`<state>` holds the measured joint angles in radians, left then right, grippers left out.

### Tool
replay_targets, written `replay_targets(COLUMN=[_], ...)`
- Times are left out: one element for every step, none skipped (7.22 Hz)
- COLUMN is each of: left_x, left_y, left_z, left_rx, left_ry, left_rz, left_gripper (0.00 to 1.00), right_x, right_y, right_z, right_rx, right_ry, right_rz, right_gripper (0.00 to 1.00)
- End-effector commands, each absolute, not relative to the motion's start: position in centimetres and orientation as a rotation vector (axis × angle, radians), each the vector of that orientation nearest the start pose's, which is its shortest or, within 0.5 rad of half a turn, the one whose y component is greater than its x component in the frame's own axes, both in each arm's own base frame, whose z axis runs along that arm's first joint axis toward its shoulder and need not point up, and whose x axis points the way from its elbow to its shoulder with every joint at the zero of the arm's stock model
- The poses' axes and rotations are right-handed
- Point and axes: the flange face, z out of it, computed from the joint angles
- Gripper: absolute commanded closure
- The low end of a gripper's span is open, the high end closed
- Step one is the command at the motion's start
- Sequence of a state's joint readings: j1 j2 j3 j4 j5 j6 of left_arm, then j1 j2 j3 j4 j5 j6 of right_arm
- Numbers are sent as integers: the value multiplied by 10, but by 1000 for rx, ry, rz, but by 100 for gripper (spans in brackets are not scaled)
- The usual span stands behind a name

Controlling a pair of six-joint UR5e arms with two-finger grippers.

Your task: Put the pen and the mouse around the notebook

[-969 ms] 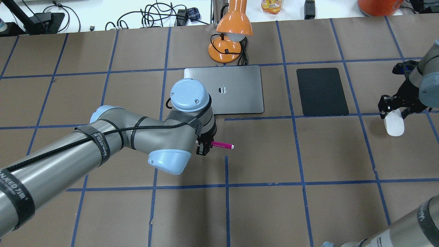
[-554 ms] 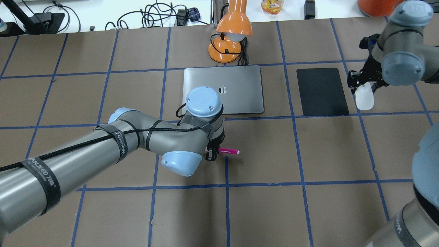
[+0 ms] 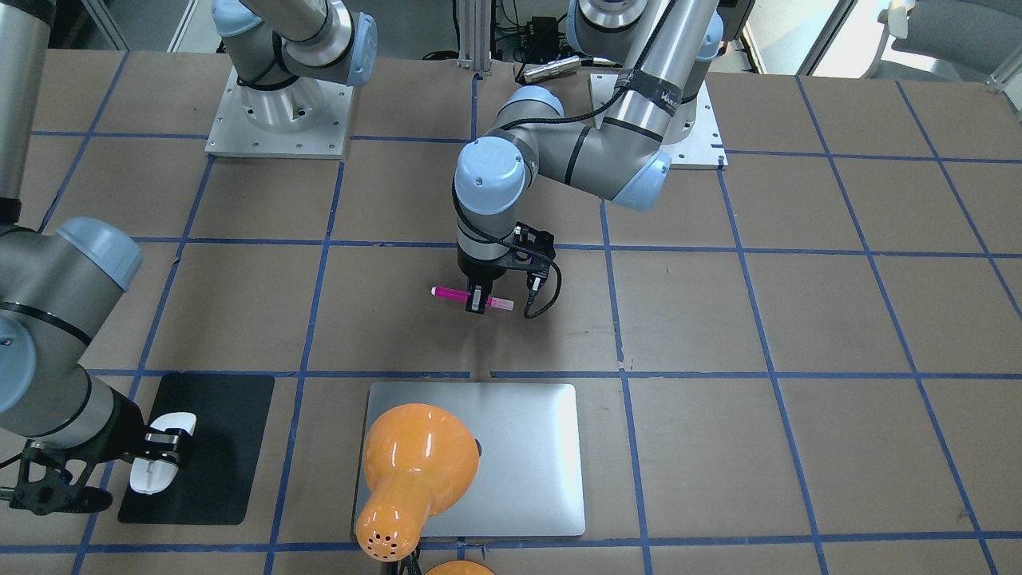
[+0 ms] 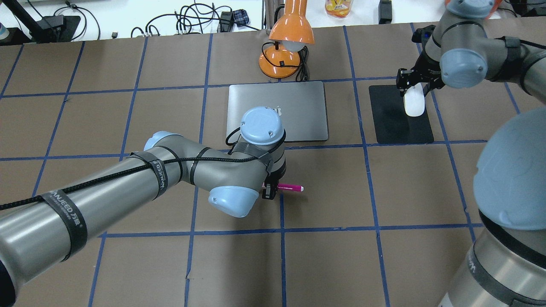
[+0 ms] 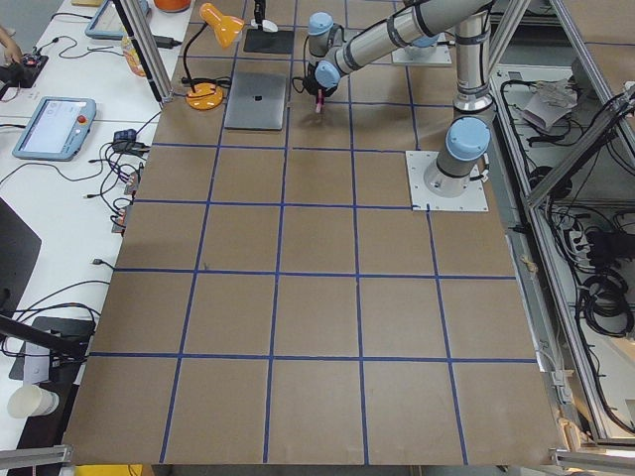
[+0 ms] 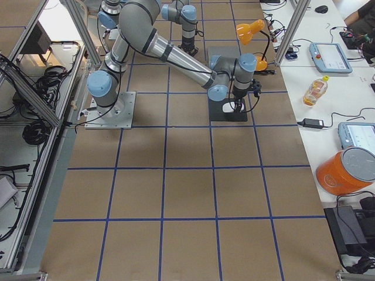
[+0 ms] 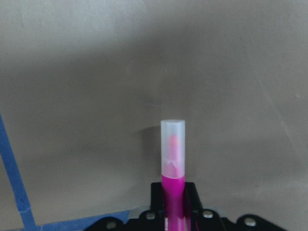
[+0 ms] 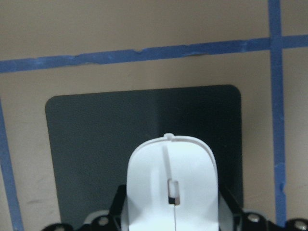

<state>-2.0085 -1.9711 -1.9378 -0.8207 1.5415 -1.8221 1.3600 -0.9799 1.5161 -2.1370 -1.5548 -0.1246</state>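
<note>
We find the left gripper (image 4: 269, 192) clamped on the slim magenta-pink pen (image 4: 292, 187), the flat silver-grey metal notebook (image 4: 298, 111) just beyond it; released tilted, the pen may roll. The right gripper (image 4: 416, 87) grips the smooth white oval mouse (image 4: 413, 104) over the matte black rectangular pad (image 4: 392, 123); a loose grip risks a drop.

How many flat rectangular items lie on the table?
2: the silver notebook at centre, by the orange lamp, and the black pad to its right in the overhead view, beneath the mouse.
</note>
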Motion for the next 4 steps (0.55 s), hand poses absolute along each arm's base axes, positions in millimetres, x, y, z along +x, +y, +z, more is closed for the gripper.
replay_targets(left_x=[-359,-357,-359,-357], left_y=[-437,-438,-440,-449], left_z=[175,174,178,204], left_rx=[-1998,-1998,-2002,-2009], left_ry=[2418,2407,2424,2464], left_rz=[67,54,62,33], left_gripper=[96,18,0,0], right_x=[8,7,7,6], right_y=[-691,-689,-688,-687], right_z=[201,197,196,195], right_rx=[185,187,185,183], right_ry=[3121,3128,3127,3128], right_rz=[-3,37,47,56], right_gripper=[53,38,0,0])
